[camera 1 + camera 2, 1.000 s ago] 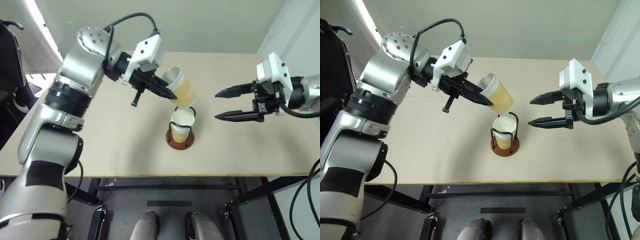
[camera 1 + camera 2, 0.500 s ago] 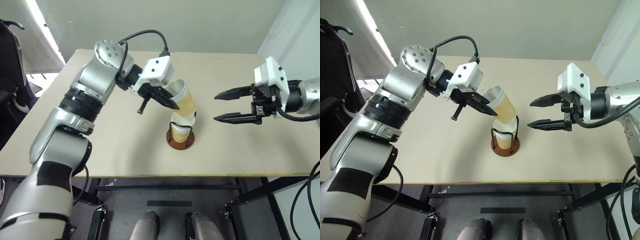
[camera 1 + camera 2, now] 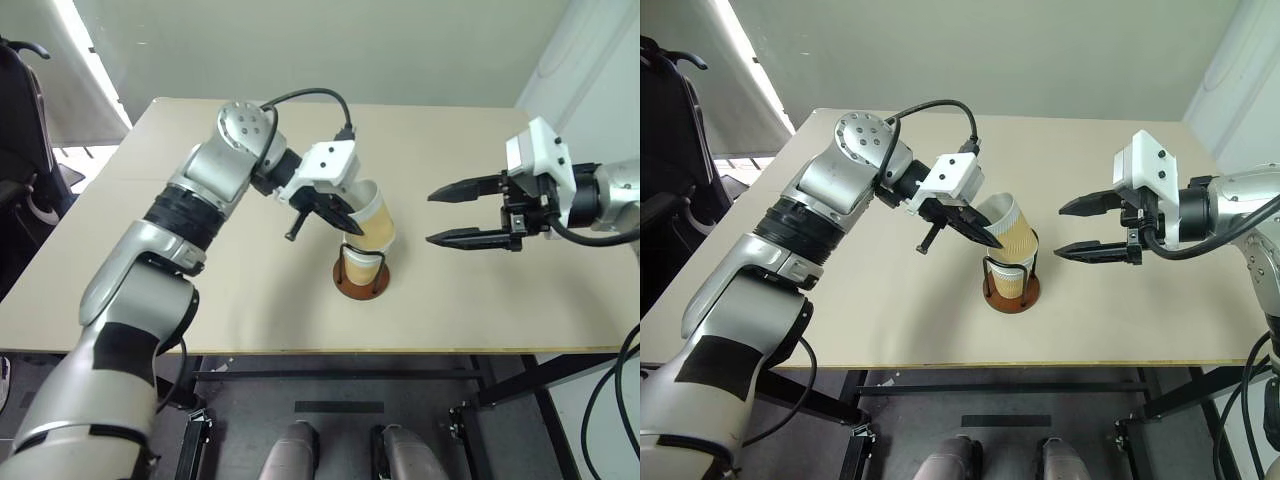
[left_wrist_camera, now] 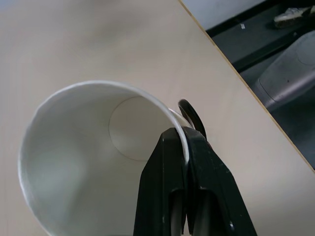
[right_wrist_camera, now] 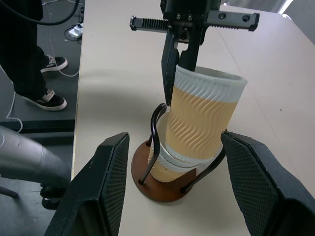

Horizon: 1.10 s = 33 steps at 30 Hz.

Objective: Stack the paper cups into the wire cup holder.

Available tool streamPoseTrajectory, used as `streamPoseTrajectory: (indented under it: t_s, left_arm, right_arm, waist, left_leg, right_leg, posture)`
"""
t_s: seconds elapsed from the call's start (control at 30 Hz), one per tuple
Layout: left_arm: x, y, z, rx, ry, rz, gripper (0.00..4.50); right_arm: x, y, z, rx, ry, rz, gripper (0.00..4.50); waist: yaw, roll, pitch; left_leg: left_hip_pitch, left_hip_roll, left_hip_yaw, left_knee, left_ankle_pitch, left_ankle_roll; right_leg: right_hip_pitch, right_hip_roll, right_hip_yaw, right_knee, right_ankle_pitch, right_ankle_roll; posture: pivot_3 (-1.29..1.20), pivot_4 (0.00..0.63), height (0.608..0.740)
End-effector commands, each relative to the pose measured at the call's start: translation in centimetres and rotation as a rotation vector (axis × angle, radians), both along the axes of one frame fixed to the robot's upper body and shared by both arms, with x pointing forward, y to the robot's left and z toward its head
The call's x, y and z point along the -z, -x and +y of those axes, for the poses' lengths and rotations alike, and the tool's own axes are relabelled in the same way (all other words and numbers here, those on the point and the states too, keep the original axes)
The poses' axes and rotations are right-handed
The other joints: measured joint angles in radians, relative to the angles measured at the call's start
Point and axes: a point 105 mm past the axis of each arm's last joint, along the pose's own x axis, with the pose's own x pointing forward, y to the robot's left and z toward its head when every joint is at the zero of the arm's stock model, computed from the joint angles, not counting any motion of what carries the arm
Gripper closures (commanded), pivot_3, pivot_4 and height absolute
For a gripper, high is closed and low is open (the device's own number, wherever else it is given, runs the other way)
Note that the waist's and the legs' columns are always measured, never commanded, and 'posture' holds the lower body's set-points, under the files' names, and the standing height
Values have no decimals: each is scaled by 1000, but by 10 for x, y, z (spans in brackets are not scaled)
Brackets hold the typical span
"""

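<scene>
A tan ribbed paper cup (image 3: 373, 221) hangs tilted over the wire cup holder (image 3: 358, 287). My left gripper (image 3: 346, 222) is shut on its white rim, one finger inside and one outside, as the left wrist view shows at the rim (image 4: 184, 140). The cup's bottom sits in the mouth of another paper cup (image 5: 158, 164) that stands upright inside the holder's black wire loops (image 5: 156, 118). To the right of the holder, at about cup height, my right gripper (image 3: 430, 217) is open with nothing between its fingers, which flank the holder in the right wrist view.
The holder stands near the middle front of a bare beige table (image 3: 200, 300). A dark chair (image 3: 20, 120) is off the table's left side. A person's legs and shoes (image 5: 34, 59) stand on the floor beyond the table edge.
My left arm has brought the held cup down and to the right, from above the holder until its bottom meets the cup inside. The right gripper has stayed where it was.
</scene>
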Motion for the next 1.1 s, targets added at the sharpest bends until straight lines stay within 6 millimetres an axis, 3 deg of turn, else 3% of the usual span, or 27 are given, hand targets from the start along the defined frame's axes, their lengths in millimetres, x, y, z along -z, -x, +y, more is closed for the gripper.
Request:
streamPoseTrajectory:
  t_s: [0.03,0.3,0.6,0.7,1.03,1.1]
  left_arm:
    - [-10,2,3,31,-24,-38,4467]
    - [-14,-2,9,29,-77,-101,4467]
    - [-10,-6,1,28,-64,-66,4467]
    - [-5,-6,-2,32,-68,-46,3839]
    - [-4,-6,-11,55,-59,-54,281]
    - [-8,-7,-15,53,-23,-44,28]
  right_arm:
    - [-13,5,-3,7,-6,-62,1519]
    - [-14,4,-2,9,-3,-65,1519]
    - [-13,3,-4,14,1,-60,1519]
    - [-13,3,-4,15,3,-57,1519]
    - [-12,3,-5,21,7,-51,1519]
    - [-12,3,-6,22,8,-51,1519]
  waist:
    - [0,0,0]
    - [1,0,0]
    - [4,0,0]
    - [4,0,0]
    - [8,0,0]
    - [8,0,0]
  left_leg:
    - [0,0,0,0,0,0]
    - [0,0,0,0,0,0]
    - [-1,0,0,0,0,1]
    - [-1,0,0,0,-1,1]
    - [-1,0,0,1,-1,1]
    - [-1,0,0,1,-1,1]
  right_leg:
    - [0,0,0,0,0,0]
    - [0,0,0,0,0,0]
    - [0,0,0,0,0,1]
    - [0,0,0,-1,0,1]
    - [0,0,0,-1,0,1]
    - [1,0,0,-1,0,2]
  posture:
    - [0,150,740]
    - [0,150,740]
    - [0,150,740]
    - [0,150,740]
    - [0,150,740]
    - [0,150,740]
